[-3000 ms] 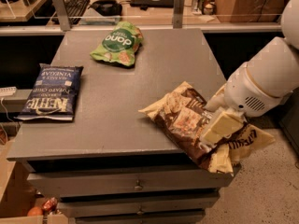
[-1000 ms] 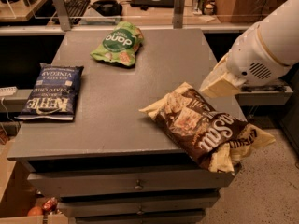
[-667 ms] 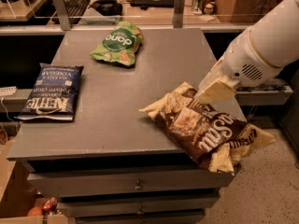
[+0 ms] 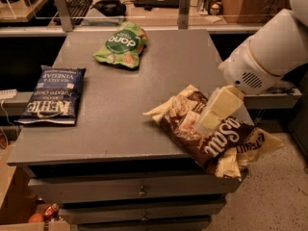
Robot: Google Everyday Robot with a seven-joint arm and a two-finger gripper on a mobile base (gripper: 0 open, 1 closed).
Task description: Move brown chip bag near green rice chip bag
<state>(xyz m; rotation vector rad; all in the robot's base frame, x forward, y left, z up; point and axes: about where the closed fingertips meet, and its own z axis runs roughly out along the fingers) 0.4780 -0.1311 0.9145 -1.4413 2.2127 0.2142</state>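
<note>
Cream gripper (image 4: 208,121) on the bulky white arm hangs low over the front right corner of the flat grey metal table (image 4: 144,66), its tip at the middle of the large glossy dark-brown chip bag with pale yellow ends (image 4: 221,146); whether it is spread or pinching I cannot tell. To my mind the step in hand is taking hold. The grip should be firm on the crinkled middle, because the bag's lower end overhangs the table corner and could slide off. It should then be lifted clear and set down just beside the small bright green rice chip bag (image 4: 120,44) at the far side, not on top of it. The brown bag lies diagonally, crumpled, with white script lettering and chip pictures.
</note>
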